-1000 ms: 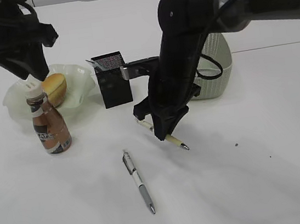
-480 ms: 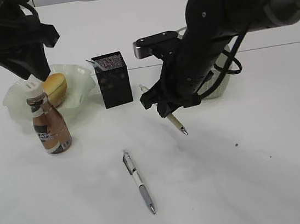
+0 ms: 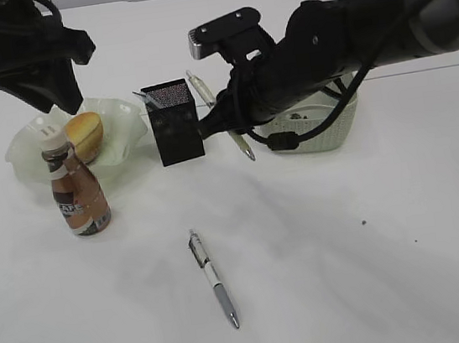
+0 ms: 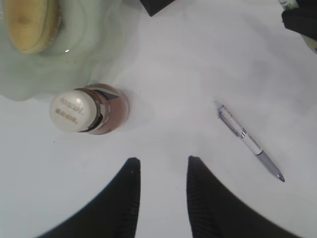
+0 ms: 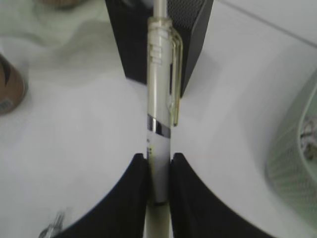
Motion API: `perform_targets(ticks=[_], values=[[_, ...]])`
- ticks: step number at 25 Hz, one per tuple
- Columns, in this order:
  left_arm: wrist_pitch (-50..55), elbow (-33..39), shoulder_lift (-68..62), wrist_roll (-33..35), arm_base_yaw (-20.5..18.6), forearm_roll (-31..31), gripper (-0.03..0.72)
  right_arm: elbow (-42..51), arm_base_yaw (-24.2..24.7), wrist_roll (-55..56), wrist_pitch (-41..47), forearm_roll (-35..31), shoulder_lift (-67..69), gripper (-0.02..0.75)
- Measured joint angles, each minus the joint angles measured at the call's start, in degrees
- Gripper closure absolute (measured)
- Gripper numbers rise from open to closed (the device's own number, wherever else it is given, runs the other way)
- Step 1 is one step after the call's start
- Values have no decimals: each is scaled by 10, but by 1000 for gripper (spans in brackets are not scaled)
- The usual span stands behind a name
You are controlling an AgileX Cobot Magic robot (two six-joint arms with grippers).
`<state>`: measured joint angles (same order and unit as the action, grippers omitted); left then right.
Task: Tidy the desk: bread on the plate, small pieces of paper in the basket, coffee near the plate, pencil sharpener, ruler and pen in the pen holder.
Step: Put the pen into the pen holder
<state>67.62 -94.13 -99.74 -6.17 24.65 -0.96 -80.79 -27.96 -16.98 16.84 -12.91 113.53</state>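
Note:
My right gripper (image 3: 225, 123) (image 5: 158, 157) is shut on a pale yellowish pen (image 3: 214, 106) (image 5: 161, 99) and holds it slanted in the air, just right of the black mesh pen holder (image 3: 174, 121) (image 5: 193, 29). A second, silver pen (image 3: 213, 279) (image 4: 247, 141) lies on the desk. The bread (image 3: 85, 135) (image 4: 29, 22) rests on the green plate (image 3: 125, 117) (image 4: 74, 64). In front of the plate stands the coffee (image 3: 76, 192) (image 4: 74, 110). My left gripper (image 4: 161, 161) hovers open and empty above them. Paper bits (image 3: 294, 116) lie in the basket (image 3: 330, 129) (image 5: 297, 158). Pencil sharpener and ruler: not made out.
A thin grey piece (image 3: 144, 98) sticks out of the pen holder's left corner. A small dark speck (image 3: 361, 223) marks the desk at the right. The right arm stretches across the basket and the desk's middle back.
My right gripper has lifted the yellowish pen off the desk and carried it up and left to the pen holder's side. The left arm has hardly moved.

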Motion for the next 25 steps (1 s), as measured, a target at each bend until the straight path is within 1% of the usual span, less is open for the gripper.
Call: perform_targets(ticks=[5, 14, 18, 25], values=[[-4, 0, 0, 0, 0, 0, 451, 0, 0, -3, -105, 0, 0, 648], [-14, 0, 0, 0, 0, 0, 452, 0, 0, -3, -247, 0, 0, 648], [-24, 0, 0, 0, 0, 0, 451, -25, 0, -3, -272, 0, 18, 648], [-35, 0, 0, 0, 0, 0, 452, -89, 0, 27, -281, 1, 69, 648]])
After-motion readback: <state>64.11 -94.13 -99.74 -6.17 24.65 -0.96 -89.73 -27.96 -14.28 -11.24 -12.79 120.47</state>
